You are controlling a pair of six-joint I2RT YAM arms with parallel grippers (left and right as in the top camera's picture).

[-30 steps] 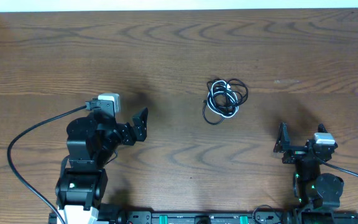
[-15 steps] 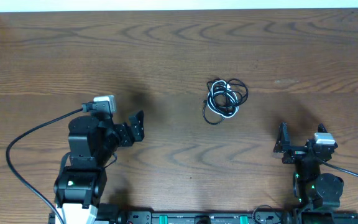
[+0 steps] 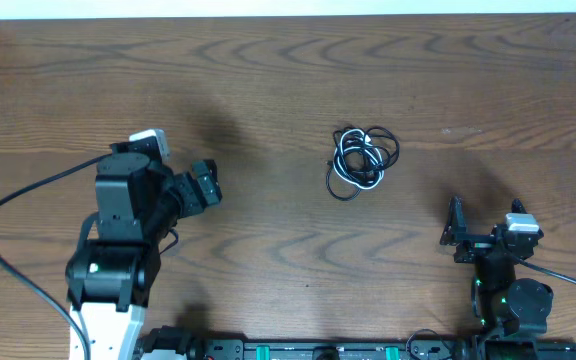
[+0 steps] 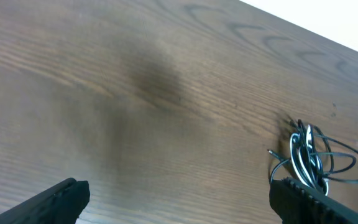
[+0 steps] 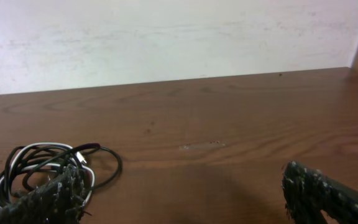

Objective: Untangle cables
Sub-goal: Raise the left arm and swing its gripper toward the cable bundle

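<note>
The cables (image 3: 363, 160) lay bunched in one small knot of black and white loops, right of the middle of the worktop (image 3: 268, 80). The knot had no clear long axis, only a loose black loop trailing off. The right jaws stood nearer, with the knot ahead and to their left. The left jaws, farther off, pointed past it, with the knot to their right. Both were spread wide, holding nothing. No writing could be read.
</note>
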